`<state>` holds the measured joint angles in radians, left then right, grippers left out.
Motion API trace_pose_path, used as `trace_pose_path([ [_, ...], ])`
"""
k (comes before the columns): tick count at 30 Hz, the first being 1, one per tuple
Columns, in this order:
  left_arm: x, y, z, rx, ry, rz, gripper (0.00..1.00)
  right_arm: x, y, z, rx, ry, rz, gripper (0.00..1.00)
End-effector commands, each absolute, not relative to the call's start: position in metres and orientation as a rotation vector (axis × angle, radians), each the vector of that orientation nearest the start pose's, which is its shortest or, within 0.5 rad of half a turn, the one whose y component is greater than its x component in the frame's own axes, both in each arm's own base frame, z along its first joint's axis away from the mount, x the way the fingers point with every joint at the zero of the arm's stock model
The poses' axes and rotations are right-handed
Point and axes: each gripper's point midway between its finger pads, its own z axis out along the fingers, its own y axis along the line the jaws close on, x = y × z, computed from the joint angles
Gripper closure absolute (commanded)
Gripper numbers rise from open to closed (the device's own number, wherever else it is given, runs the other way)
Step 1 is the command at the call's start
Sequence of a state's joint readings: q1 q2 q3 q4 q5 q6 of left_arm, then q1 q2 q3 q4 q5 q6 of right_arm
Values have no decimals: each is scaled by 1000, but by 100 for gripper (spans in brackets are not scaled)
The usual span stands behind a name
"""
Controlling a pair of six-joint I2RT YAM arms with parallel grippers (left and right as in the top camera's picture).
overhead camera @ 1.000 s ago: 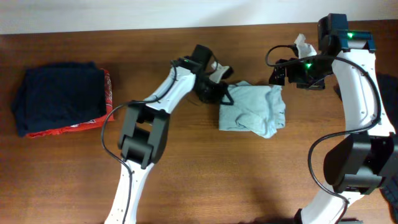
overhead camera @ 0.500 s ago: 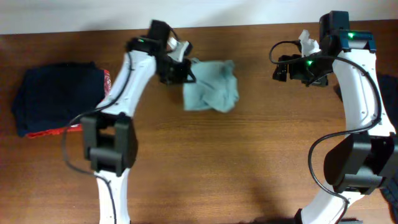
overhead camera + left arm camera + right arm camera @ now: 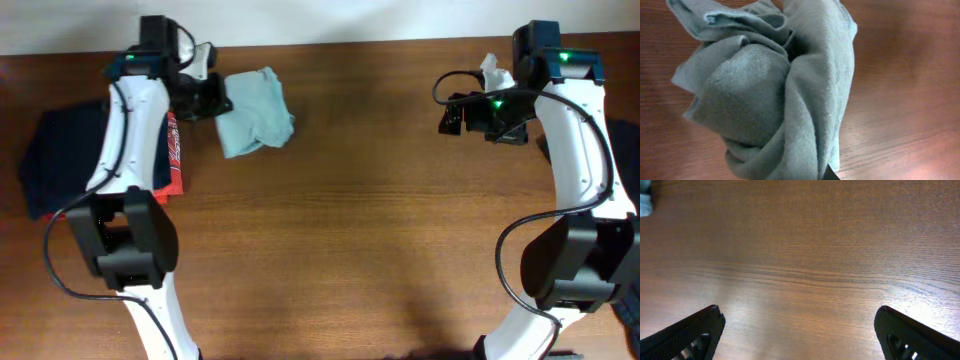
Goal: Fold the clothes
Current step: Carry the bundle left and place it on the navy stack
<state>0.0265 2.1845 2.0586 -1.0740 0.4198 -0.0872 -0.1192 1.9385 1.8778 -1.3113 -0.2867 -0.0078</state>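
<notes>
While my left gripper (image 3: 206, 98) pinches the T-shirt (image 3: 256, 112) by one bunch & the right gripper (image 3: 451, 116) hangs w/ jaws apart, the fold may slump undone.

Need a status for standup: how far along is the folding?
Done: the T-shirt is gathered into a compact bundle, though it looks bunched, not neat. In hand: the left tool is shut on it, beside the navy and red stack. Left: set it down, release, maybe tidy. Meanwhile the right tool is open, holding nothing.
</notes>
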Motion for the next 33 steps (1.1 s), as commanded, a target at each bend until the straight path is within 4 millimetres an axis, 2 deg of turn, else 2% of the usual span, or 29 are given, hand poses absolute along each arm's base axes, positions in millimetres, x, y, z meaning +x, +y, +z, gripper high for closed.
trace_pose_path([
  [1, 510, -17, 156, -119, 2683, -571, 99, 412, -5, 178, 127, 2884, 379, 1],
  [10, 504, 65, 156, -470, 2643, -557, 99, 410, -4, 178, 129, 2893, 382, 1],
  [13, 499, 93, 165, -592, 2600, -553, 99, 410, -4, 177, 129, 2894, 381, 1],
  [17, 489, 129, 193, -700, 2503, -523, 99, 410, -4, 177, 129, 2893, 381, 1],
  [22, 470, 160, 235, -772, 2390, -476, 99, 410, -4, 177, 129, 2894, 382, 1],
  [24, 451, 178, 250, -828, 2360, -449, 99, 409, -4, 177, 129, 2897, 383, 1],
  [29, 424, 195, 230, -957, 2439, -361, 99, 408, -4, 177, 130, 2901, 385, 1],
  [33, 425, 195, 228, -912, 2459, -339, 99, 405, -3, 176, 134, 2915, 388, 1],
])
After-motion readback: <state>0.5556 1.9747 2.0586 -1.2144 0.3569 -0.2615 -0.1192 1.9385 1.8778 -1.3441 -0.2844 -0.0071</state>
